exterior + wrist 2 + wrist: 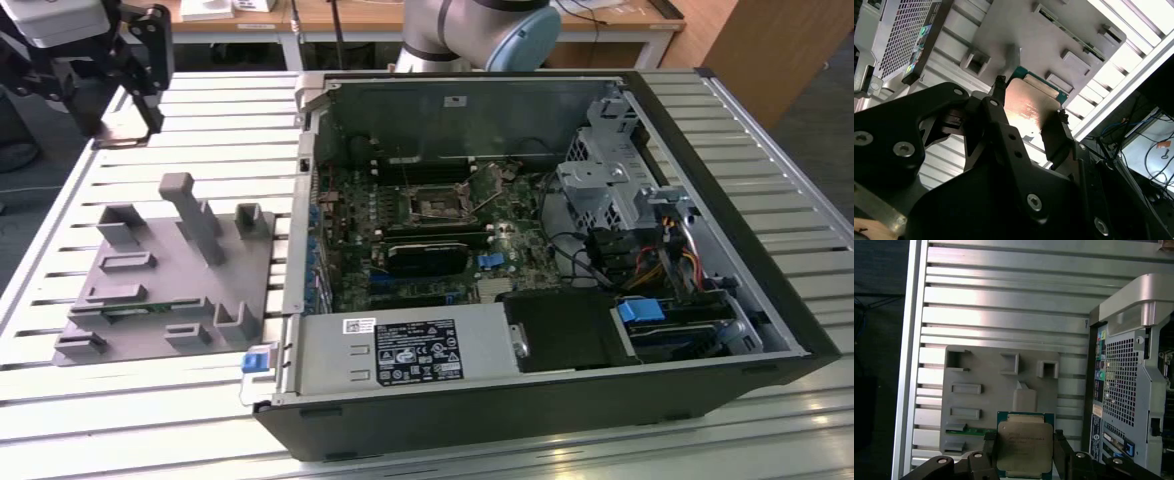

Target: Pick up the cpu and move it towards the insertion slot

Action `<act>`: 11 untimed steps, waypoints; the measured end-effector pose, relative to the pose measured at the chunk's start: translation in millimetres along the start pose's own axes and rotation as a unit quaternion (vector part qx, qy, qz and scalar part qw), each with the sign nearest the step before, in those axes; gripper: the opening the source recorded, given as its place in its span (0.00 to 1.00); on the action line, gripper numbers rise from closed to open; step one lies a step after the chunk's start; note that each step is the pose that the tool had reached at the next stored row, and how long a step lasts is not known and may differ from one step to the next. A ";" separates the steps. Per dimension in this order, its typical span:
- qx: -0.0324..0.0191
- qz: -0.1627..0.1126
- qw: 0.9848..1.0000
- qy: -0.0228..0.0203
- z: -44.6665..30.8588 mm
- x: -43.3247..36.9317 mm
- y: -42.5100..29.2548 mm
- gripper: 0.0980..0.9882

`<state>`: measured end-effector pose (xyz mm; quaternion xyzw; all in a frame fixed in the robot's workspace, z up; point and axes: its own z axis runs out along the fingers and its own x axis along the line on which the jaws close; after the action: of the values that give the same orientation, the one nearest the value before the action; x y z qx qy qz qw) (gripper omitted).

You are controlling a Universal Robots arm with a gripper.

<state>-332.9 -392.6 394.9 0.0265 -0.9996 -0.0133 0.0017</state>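
Observation:
The cpu [1024,447], a flat square chip with a silvery top and green rim, is held between my gripper's [1024,439] two black fingers, which are shut on its opposite edges. In the second wrist view the cpu [1029,107] hangs in the gripper [1030,100] above the grey fixture plate [1054,35]. The exterior view has the gripper [127,118] raised at the far left, over the slatted table beyond the fixture plate [160,290]. The insertion slot [438,205], a dark square socket with a metal frame, lies on the motherboard inside the open computer case, well to the exterior view's right of the gripper.
The open computer case [721,130] has tall walls around the motherboard, a drive cage [607,185] and cables [641,255] on the exterior view's right, and a power supply [400,350] at the front. Upright grey posts [187,210] stand on the fixture plate. The slatted metal table [120,420] surrounds everything.

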 end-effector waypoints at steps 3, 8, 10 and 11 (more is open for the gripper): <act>0.000 0.000 1.000 0.000 0.0 -1.3 -0.1 0.50; 0.000 0.000 1.000 0.000 0.0 -4.5 -0.2 0.50; 0.000 0.000 1.000 0.000 0.0 -5.9 -0.2 0.50; 0.000 0.000 1.000 0.000 0.0 -6.5 -0.3 0.50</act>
<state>-326.4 -392.6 394.9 0.0265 -0.9996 -0.0133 0.0019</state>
